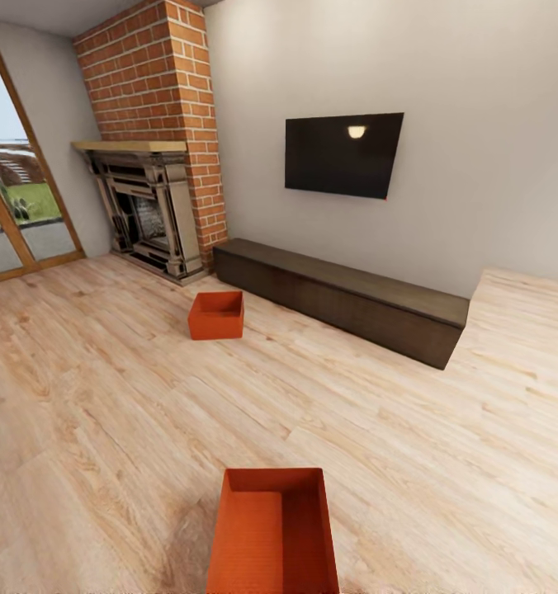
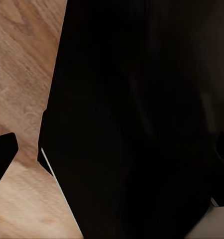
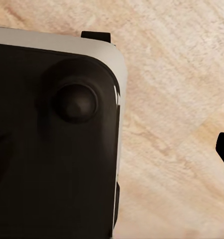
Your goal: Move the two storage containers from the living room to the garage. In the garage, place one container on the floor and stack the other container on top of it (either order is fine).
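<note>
The robot stands in the living room on the light wood plank floor [image 1: 106, 396], facing the wall with the black TV [image 1: 342, 155] and the long dark bench [image 1: 345, 299], with the brick chimney [image 1: 159, 99] and the fireplace [image 1: 147, 210] off to the left; one storage container, the near container [image 1: 272, 528], sits on the planks right at the bottom edge of the head view, open side up and apparently empty, just in front of the robot; the far container [image 1: 216, 314] rests further on, near the fireplace end of the bench but apart from both; the step in hand appears to be the approach to the first pickup, and the near box is the sensible choice; the wrist views look down at the planks past dark parts of the robot's own body [image 3: 52, 149], and only small dark slivers at their edges hint at fingers, so I cannot tell how far either gripper's jaws stand open or whether they hold anything; to do this well, the base should square up to the near box, the trunk should lower, and the arms should come down on opposite thin walls so the box lifts level rather than tipping.
</note>
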You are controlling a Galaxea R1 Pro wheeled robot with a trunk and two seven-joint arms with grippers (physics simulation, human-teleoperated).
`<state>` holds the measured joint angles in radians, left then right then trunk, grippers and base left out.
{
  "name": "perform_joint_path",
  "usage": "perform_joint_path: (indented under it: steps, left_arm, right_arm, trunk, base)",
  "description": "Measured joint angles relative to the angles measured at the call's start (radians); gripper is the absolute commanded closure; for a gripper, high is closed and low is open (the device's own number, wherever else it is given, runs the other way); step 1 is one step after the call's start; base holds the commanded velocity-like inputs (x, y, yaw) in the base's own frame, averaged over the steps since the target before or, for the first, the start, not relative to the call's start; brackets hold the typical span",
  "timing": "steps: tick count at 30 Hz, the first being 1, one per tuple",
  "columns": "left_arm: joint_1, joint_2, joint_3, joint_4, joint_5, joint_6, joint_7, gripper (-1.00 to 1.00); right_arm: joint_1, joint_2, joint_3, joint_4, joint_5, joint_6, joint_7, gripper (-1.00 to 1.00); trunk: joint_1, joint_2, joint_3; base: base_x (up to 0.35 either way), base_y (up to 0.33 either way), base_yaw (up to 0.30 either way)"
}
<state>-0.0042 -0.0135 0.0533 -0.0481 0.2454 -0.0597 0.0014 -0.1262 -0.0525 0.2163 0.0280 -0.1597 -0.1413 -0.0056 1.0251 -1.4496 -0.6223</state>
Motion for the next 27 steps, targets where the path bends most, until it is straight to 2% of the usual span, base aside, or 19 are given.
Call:
perform_joint_path:
  steps: [14,27]
  left_arm:
    - [0.000,-0.011,0.006,-0.031,0.007,0.001,-0.003,-1.00]
    - [0.000,-0.002,0.003,-0.026,0.006,0.001,0.001,-1.00]
  right_arm:
    - [0.000,0.002,0.001,0.000,0.001,0.000,0.000,-1.00]
    - [0.000,0.000,0.002,0.000,-0.001,0.001,0.002,-1.00]
  trunk:
    - [0.000,0.000,-0.023]
    - [0.000,0.000,-0.043]
  base:
    - [0.000,0.000,0.000]
    - [0.000,0.000,0.000]
